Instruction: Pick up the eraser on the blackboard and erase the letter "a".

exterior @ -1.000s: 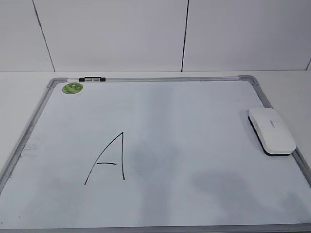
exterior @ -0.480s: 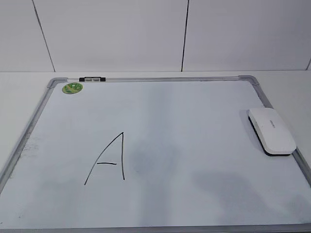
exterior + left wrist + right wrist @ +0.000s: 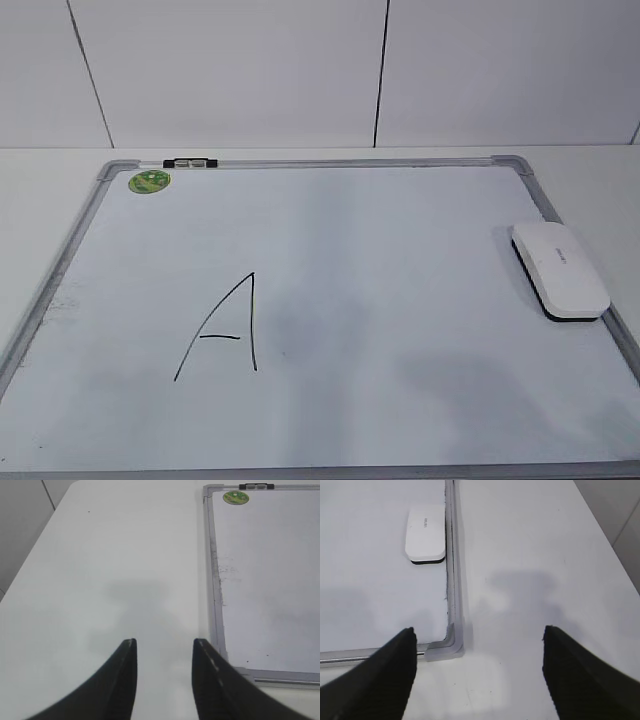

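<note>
The blackboard is a white board with a grey frame lying flat on the table. The white eraser lies on it at its right edge, dark underside down. It also shows in the right wrist view. No small letter "a" shows in any view; only a large capital "A" is drawn left of the middle. My left gripper is open and empty over the table, left of the board's near left corner. My right gripper is wide open and empty over the table by the board's near right corner, nearer than the eraser.
A round green sticker sits in the board's far left corner, with a small black-and-white clip on the far frame beside it. Faint smudges mark the board's left edge. White table lies on both sides; a panelled wall stands behind.
</note>
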Controlling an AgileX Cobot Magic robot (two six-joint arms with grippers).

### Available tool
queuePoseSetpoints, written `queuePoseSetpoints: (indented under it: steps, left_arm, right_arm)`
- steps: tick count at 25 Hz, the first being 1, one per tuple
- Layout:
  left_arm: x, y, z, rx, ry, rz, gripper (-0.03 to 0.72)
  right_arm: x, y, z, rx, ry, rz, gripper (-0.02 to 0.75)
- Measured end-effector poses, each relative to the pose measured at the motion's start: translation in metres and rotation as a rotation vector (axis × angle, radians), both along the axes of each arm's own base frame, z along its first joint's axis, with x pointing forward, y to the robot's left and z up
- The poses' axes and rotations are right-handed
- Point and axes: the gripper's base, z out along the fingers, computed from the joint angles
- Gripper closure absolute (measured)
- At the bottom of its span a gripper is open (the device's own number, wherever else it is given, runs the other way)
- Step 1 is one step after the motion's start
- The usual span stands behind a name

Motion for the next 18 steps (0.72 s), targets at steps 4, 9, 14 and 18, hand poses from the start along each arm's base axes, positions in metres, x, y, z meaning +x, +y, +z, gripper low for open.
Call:
queuePoseSetpoints:
  steps: [4, 9, 14, 18]
  left_arm:
    - [0.0000, 0.0000, 0.0000, 0.000, 0.000, 0.000, 0.424]
    - [0.0000, -0.0001, 0.0000, -0.001, 0.000, -0.001, 0.440]
    - [0.0000, -0.0001, 0.0000, -0.001, 0.000, -0.001, 0.442]
    - [0.0000, -0.0001, 0.0000, -0.001, 0.000, -0.001, 0.443]
  right_arm:
    - [0.0001, 0.0000, 0.0001, 0.000, -0.002, 0.000, 0.144]
    - [0.0001, 0.0000, 0.0001, 0.000, -0.002, 0.000, 0.144]
    - [0.0001, 0.0000, 0.0001, 0.000, -0.002, 0.000, 0.144]
    - [0.0001, 0.0000, 0.0001, 0.000, -0.002, 0.000, 0.144]
